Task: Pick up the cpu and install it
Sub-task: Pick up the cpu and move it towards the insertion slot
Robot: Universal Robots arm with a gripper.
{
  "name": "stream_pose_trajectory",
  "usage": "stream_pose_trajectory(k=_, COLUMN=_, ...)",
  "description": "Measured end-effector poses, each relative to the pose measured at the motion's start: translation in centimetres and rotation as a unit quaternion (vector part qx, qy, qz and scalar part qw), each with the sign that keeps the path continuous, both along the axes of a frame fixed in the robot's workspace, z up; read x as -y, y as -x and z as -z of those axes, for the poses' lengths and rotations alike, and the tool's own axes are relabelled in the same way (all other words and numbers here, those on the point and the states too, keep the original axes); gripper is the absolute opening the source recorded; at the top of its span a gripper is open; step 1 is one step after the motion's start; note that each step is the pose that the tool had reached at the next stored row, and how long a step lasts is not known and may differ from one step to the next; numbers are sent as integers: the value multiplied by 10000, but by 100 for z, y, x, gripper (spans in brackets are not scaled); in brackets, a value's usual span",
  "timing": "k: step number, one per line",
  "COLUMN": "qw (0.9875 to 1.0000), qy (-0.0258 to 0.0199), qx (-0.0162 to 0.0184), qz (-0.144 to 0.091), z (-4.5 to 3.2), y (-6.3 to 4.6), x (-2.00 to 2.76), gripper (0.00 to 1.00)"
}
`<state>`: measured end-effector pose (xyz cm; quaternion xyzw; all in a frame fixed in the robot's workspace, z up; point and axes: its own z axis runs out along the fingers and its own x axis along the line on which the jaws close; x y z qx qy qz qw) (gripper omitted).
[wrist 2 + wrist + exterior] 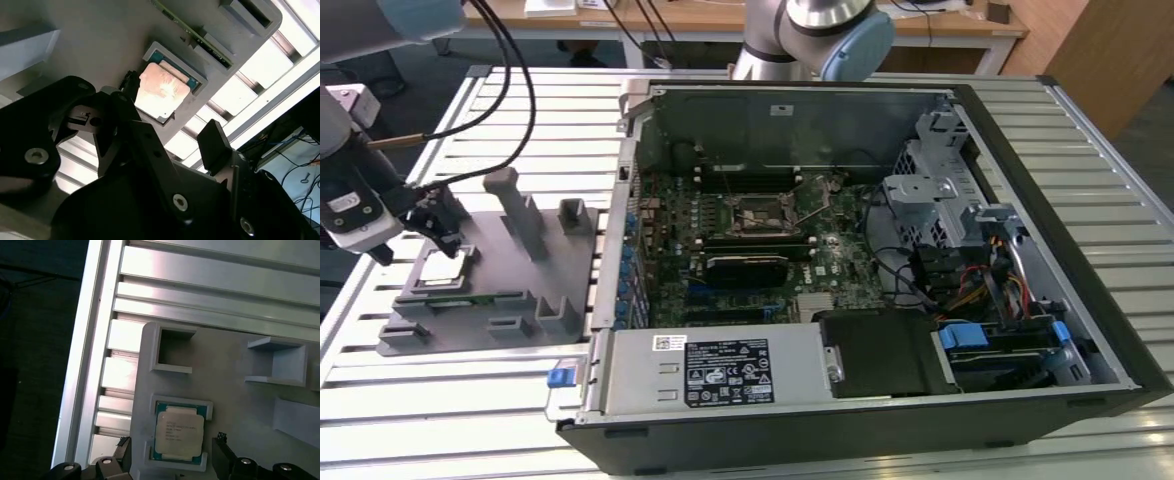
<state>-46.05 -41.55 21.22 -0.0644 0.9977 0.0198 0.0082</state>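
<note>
A slatted aluminium table (454,400) carried the work. On it, at the exterior view's left, lay a grey fixture plate (480,240). The gripper (443,235) hung just above the plate with its jaws apart and nothing between them. The cpu (443,268) lay flat in a shallow framed recess of the plate, silvery face up and directly beneath the jaws. In the first wrist view, the cpu (179,435) sat between the two fingertips (219,442), one off each opposite edge. It was nearly square, so it had no long axis to speak of. Whether the tips had reached its level, I could not tell. Well apart, toward the exterior view's right, stood the open computer case (1014,130), with the socket (761,215) on its motherboard (720,265).
</note>
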Motion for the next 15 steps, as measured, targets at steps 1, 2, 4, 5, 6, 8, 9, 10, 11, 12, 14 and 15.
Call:
stream_pose_trajectory(k=1, qw=10000, qy=0, qx=0, qz=35, z=18, y=0, x=0, gripper=73)
stream_pose_trajectory(k=2, qw=10000, qy=0, qx=0, qz=68, z=36, y=0, x=-1, gripper=73)
stream_pose_trajectory(k=4, qw=9999, qy=0, qx=-4, qz=152, z=72, y=0, x=-4, gripper=73)
stream_pose_trajectory(k=5, qw=9998, qy=0, qx=-7, qz=199, z=88, y=1, x=-8, gripper=73)
stream_pose_trajectory(k=6, qw=9997, qy=0, qx=-11, qz=238, z=103, y=0, x=-14, gripper=73)
stream_pose_trajectory(k=8, qw=9997, qy=1, qx=-19, qz=261, z=124, y=-5, x=-24, gripper=73)
stream_pose_trajectory(k=9, qw=9997, qy=0, qx=-21, qz=262, z=138, y=-7, x=-25, gripper=73)
stream_pose_trajectory(k=10, qw=9997, qy=0, qx=-22, qz=263, z=154, y=-9, x=-25, gripper=73)
stream_pose_trajectory(k=11, qw=9997, qy=0, qx=-23, qz=263, z=170, y=-10, x=-26, gripper=73)
stream_pose_trajectory(k=12, qw=9997, qy=1, qx=-24, qz=263, z=186, y=-13, x=-27, gripper=73)
stream_pose_trajectory(k=14, qw=9997, qy=1, qx=-27, qz=263, z=214, y=-20, x=-30, gripper=73)
stream_pose_trajectory(k=15, qw=9997, qy=1, qx=-30, qz=262, z=222, y=-26, x=-33, gripper=73)
